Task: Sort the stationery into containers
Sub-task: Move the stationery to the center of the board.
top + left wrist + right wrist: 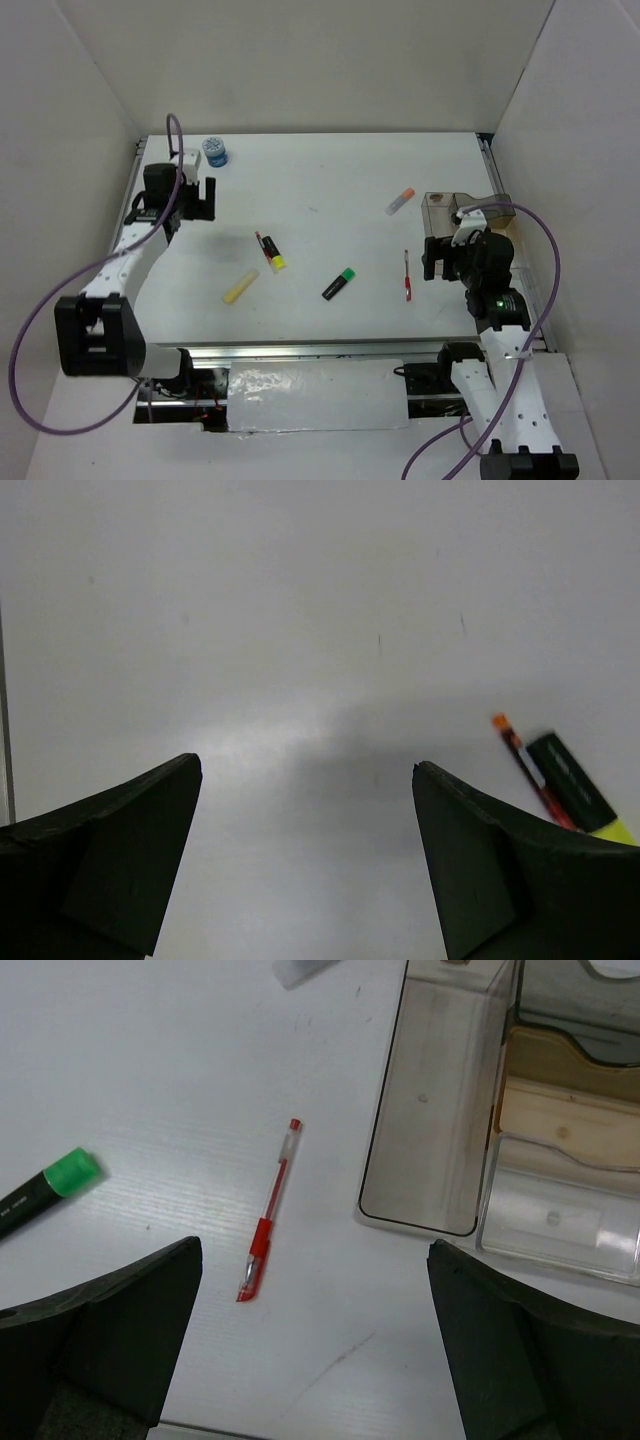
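Note:
My left gripper [204, 198] is open and empty at the far left, near the blue-topped round tub [214, 152]. A yellow-capped black highlighter [272, 255] lies mid-table with a thin orange-tipped pen beside it [520, 760]. The pale yellow stick [241, 286] and the green-capped highlighter [339, 283] lie nearer the front. The white orange-capped marker [400, 200] lies by the smoky clear organiser [440, 207]. My right gripper [432, 258] is open and empty, above the table between the thin red pen [268, 1215] and the organiser's narrow compartment [435, 1110]. The tan plastic section [565, 1110] adjoins it.
White walls stand on three sides of the table. A metal rail runs along the near edge [300, 350]. Purple cables loop from both arms.

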Tool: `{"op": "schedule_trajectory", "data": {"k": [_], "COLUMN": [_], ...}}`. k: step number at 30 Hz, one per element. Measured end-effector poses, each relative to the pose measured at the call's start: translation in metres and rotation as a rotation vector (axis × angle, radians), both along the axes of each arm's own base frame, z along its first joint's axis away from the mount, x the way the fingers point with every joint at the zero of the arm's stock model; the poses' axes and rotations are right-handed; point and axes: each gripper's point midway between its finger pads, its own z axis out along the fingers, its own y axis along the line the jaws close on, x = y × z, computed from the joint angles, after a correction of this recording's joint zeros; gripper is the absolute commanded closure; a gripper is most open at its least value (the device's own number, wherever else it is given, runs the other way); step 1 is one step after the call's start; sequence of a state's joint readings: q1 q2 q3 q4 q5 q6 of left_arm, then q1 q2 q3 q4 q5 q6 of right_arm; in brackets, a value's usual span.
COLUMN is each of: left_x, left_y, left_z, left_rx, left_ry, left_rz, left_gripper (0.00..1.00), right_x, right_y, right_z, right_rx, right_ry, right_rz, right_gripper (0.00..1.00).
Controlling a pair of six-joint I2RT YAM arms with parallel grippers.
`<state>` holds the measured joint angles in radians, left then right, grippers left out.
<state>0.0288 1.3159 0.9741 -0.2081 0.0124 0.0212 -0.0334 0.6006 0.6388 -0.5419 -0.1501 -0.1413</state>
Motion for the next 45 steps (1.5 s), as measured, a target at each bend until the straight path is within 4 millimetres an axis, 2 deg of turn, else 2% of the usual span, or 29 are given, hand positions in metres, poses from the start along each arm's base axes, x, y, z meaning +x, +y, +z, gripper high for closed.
{"op": "schedule_trajectory", "data": {"k": [3,6,13,17,22,24,27,31,33,37,38,39,45], "left_x": [0.055,0.103,0.208,0.244,0.259,0.269,0.28,0.285,0.291,0.3,0.3,0.3,0.3], "left_y": [0.002,0.003,0.008,0.016,0.025,0.027,0.028,0.025,0.025,0.022,0.021,0.02,0.017], "left_z": [0.013,0.012,-0.023,-0.049,-0.077,-0.081,-0.08,-0.08,-0.077,-0.076,-0.077,-0.077,-0.077], "left_rx": [0.001,-0.001,-0.065,-0.103,-0.101,-0.096,-0.095,-0.095,-0.096,-0.1,-0.099,-0.1,-0.094], "left_ry": [-0.071,-0.126,-0.166,-0.179,-0.182,-0.192,-0.219,-0.235,-0.253,-0.277,-0.276,-0.276,-0.274], "left_rz": [0.001,0.003,0.058,0.094,0.138,0.15,0.151,0.144,0.141,0.132,0.13,0.129,0.11], "left_gripper": [0.02,0.02,0.01,0.01,0.01,0.01,0.01,0.01,0.04,0.17,0.24,0.27,0.25], "right_x": [0.002,0.004,0.009,0.017,0.019,0.02,0.02,0.021,0.022,0.022,0.022,0.022,0.022], "right_y": [0.0,0.001,-0.001,-0.002,-0.003,-0.002,-0.002,-0.002,-0.002,-0.002,-0.002,-0.002,-0.003], "right_z": [-0.006,-0.013,-0.02,-0.016,-0.02,-0.023,-0.027,-0.029,-0.029,-0.029,-0.029,-0.029,-0.029], "right_rx": [-0.003,-0.004,0.008,0.021,0.031,0.036,0.039,0.039,0.038,0.034,0.033,0.032,0.028], "right_ry": [0.024,0.056,0.108,0.118,0.144,0.156,0.169,0.178,0.178,0.176,0.176,0.176,0.175], "right_rz": [0.006,0.014,0.011,0.013,0.01,0.015,0.021,0.022,0.023,0.025,0.026,0.026,0.028], "right_gripper": [0.0,0.0,0.0,0.0,0.0,0.0,0.0,0.0,0.0,0.0,0.0,0.0,0.0]}}
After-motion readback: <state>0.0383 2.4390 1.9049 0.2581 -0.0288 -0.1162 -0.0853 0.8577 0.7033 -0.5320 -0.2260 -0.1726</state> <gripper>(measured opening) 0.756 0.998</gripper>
